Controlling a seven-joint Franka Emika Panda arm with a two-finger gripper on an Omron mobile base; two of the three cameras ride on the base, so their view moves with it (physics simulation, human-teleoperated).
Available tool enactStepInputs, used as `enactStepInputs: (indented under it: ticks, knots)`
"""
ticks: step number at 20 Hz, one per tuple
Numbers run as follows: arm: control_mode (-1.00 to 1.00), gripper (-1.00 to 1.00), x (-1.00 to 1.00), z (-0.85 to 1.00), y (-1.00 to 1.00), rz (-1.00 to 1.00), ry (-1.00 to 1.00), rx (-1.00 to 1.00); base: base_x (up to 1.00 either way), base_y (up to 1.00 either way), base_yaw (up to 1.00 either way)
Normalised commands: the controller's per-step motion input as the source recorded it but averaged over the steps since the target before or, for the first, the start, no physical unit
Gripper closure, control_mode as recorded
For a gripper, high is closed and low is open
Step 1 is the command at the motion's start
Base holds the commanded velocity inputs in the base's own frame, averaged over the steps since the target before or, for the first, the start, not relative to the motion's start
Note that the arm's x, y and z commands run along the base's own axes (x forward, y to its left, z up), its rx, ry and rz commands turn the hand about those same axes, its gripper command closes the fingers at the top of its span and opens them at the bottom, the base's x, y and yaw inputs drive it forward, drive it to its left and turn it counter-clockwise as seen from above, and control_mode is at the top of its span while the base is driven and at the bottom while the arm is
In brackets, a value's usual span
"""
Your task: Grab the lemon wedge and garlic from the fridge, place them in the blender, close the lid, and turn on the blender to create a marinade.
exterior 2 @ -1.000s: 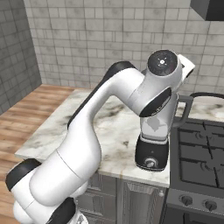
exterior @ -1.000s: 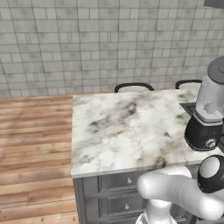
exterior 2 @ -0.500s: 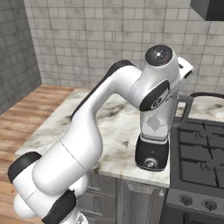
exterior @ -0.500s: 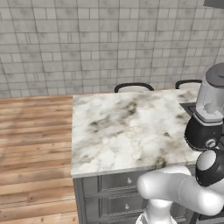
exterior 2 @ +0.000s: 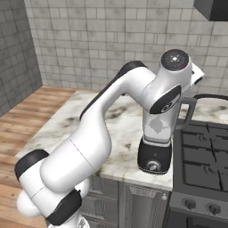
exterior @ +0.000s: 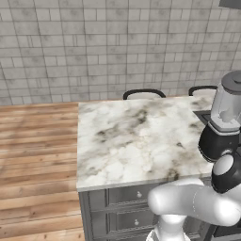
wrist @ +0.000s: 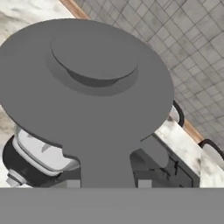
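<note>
The blender (exterior: 220, 141) stands at the right end of the marble counter, its black base (exterior 2: 154, 156) beside the stove. The dark grey lid (exterior: 233, 81) is still tilted over the clear jar. In the hand view the lid (wrist: 87, 87) is very close, its knob up and its side tab pointing toward me. My gripper (wrist: 108, 183) has a fingertip on each side of that tab, shut on it. A pale shape shows through the jar (wrist: 41, 151); I cannot tell what it is. The lemon wedge, garlic and fridge are out of view.
The marble counter (exterior: 132, 136) stretches left of the blender, with drawers below. A black stove (exterior 2: 200, 147) adjoins it on the right under a dark hood (exterior 2: 213, 9). Two chair backs (exterior: 143, 93) stand behind the counter, wood floor (exterior: 37, 155) on the left.
The arm's upper joints have shifted slightly. The blender stays where it was, but the lid has tilted down toward closed.
</note>
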Motion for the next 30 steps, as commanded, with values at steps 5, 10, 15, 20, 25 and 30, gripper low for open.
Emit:
enactStepInputs:
  ticks: [5, 10, 15, 20, 25, 30]
  knots:
    - [-1.00, 1.00, 0.15, -0.09, 0.00, 0.00, 0.01, 0.06, 0.00, 0.00, 0.00]
    - [-1.00, 1.00, 0.18, -0.16, -0.06, 0.00, 0.00, 0.05, 0.00, 0.00, 0.00]
    - [-1.00, 1.00, 0.24, -0.18, -0.07, 0.00, 0.00, 0.03, 0.00, 0.00, 0.00]
    - [-1.00, 1.00, 0.32, -0.13, 0.00, 0.00, 0.01, 0.01, 0.00, 0.00, 0.00]
    - [-1.00, 1.00, 0.06, -0.08, 0.00, 0.00, 0.06, 0.05, 0.00, 0.00, 0.00]
    - [-1.00, 1.00, -0.02, -0.14, 0.00, 0.00, 0.02, 0.09, 0.00, 0.00, 0.00]
